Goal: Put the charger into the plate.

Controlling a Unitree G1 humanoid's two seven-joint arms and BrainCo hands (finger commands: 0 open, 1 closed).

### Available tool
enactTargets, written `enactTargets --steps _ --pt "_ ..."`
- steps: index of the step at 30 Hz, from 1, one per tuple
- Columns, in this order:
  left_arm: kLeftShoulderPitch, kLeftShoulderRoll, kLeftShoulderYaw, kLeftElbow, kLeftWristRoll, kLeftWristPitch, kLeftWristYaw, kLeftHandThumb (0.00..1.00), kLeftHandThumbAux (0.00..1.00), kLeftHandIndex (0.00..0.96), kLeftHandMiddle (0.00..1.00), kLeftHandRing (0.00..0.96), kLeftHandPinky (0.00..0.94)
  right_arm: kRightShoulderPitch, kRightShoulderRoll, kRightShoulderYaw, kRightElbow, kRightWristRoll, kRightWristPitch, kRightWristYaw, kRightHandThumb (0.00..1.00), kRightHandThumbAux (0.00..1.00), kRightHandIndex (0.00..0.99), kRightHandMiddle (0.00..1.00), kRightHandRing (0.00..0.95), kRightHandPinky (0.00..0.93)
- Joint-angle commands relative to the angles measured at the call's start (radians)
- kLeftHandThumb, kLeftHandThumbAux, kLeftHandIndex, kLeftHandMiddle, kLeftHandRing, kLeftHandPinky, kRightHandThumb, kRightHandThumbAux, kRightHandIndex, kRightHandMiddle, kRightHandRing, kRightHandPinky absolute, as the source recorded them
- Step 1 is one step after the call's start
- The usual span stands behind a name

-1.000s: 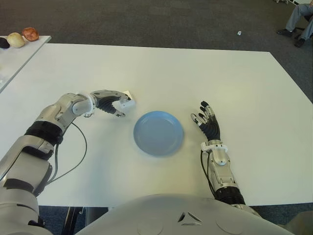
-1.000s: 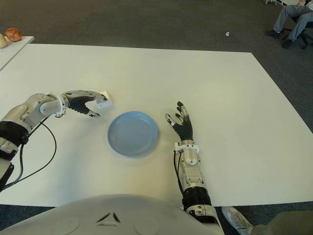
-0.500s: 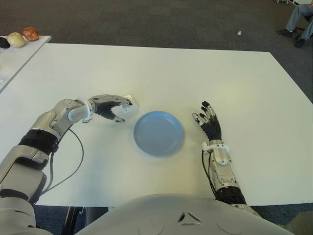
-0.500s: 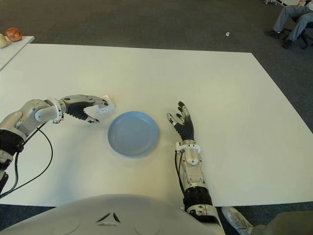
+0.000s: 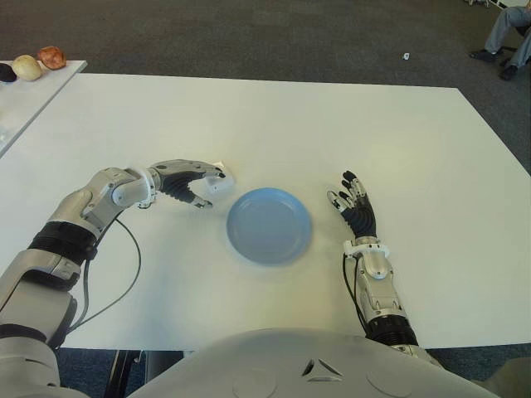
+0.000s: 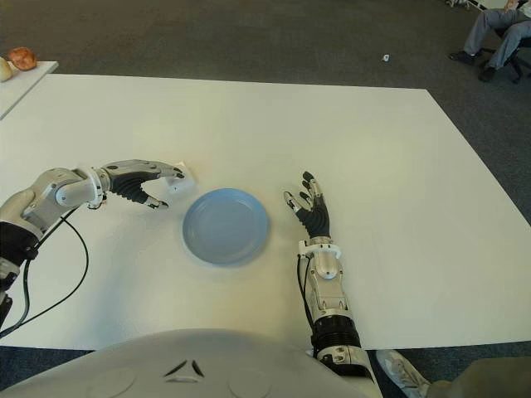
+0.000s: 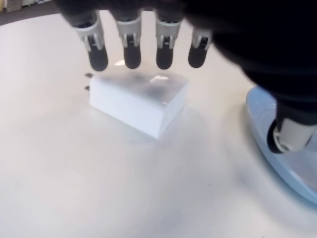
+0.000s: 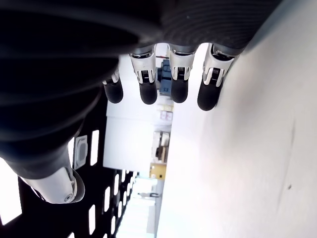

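Note:
A white block charger (image 5: 221, 175) lies flat on the white table (image 5: 348, 124), just left of the blue plate (image 5: 270, 225). My left hand (image 5: 204, 184) arches over the charger from the left. In the left wrist view its fingertips (image 7: 130, 55) hover just past the charger (image 7: 141, 101) without pressing it, and the thumb (image 7: 286, 139) hangs by the plate's rim (image 7: 262, 126). The hand is open and holds nothing. My right hand (image 5: 353, 203) shows to the right of the plate, fingers spread and open.
A second table (image 5: 25, 95) at the far left carries some round food items (image 5: 29, 66). A black cable (image 5: 129, 265) loops from my left arm over the table. A person's legs (image 5: 508, 29) show on the carpet at the far right.
My left forearm has dropped lower and the hand has shifted slightly toward the plate, staying over the charger. The right hand and the plate have not moved.

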Motion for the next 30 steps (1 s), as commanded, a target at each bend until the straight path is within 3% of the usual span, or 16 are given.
enactTargets --steps 1,13,23,30 --pt "0.018 -0.009 0.005 0.001 0.004 -0.014 0.019 0.000 0.455 0.000 0.000 0.000 0.027 0.028 0.001 -0.005 0.052 0.014 0.055 0.003 0.000 0.637 0.033 0.090 0.062 0.054" --pt "0.003 -0.012 -0.002 0.018 0.037 -0.040 0.066 0.000 0.466 0.000 0.000 0.000 0.010 0.028 0.000 -0.008 0.055 0.015 0.055 0.005 0.000 0.650 0.029 0.091 0.064 0.066" --pt "-0.019 -0.015 -0.009 0.058 0.112 -0.088 0.182 0.000 0.485 0.000 0.000 0.000 0.000 0.030 -0.006 -0.009 0.063 0.013 0.042 0.008 0.000 0.653 0.028 0.087 0.062 0.064" --pt "-0.138 0.005 -0.023 0.134 0.221 -0.167 0.316 0.048 0.462 0.000 0.000 0.000 0.000 0.029 -0.009 -0.011 0.074 0.011 0.029 0.006 0.000 0.655 0.031 0.086 0.062 0.064"
